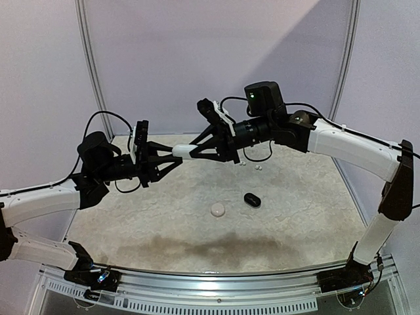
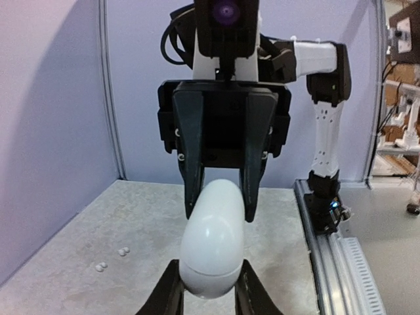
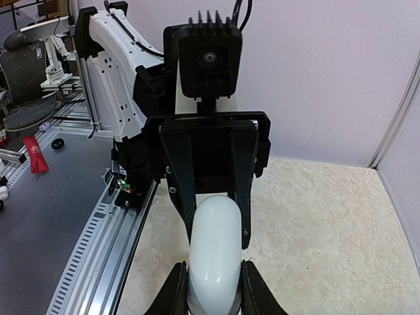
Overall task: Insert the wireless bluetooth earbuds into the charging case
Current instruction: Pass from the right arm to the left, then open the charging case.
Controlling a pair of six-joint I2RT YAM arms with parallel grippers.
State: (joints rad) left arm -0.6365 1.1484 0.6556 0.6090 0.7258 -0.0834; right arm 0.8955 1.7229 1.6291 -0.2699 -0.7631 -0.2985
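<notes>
- Slippage is the main risk, in my judgement; the white charging case (image 1: 185, 152) has a smooth, glossy, rounded shell, and each set of fingers grips only one end of it, so any pull or twist to get the lid up could squirt it out and drop it onto the table (image 1: 302, 216).
- Opposing forces come second; both arms hold one rigid thing in mid-air, so if one moves without the other the case may be wrenched askew or pried loose.
- Left gripper (image 2: 210, 298) is clamped on one end of the case, a finger pressed to each side.
- Right gripper (image 2: 220, 213) is clamped on the opposite end, its dark fingers flanking the shell.
- Case itself looks like an elongated white pebble; a thin seam rings it close to the left gripper's end, and the lid looks closed, so nothing can go in yet.
- White earbuds (image 1: 258, 168) lie on the table below the case and off toward the right arm's side, well apart from it; they are tiny pale dots, lying in loose pairs in the left wrist view; being so small and round, they could roll or be flicked away by a careless pinch.
- Black pebble-shaped case (image 1: 252, 199) sits on the table below the white case, on the right arm's side and nearer the arm bases; a pale round object (image 1: 217, 210) lies just beside it, and I cannot tell what it is.
</notes>
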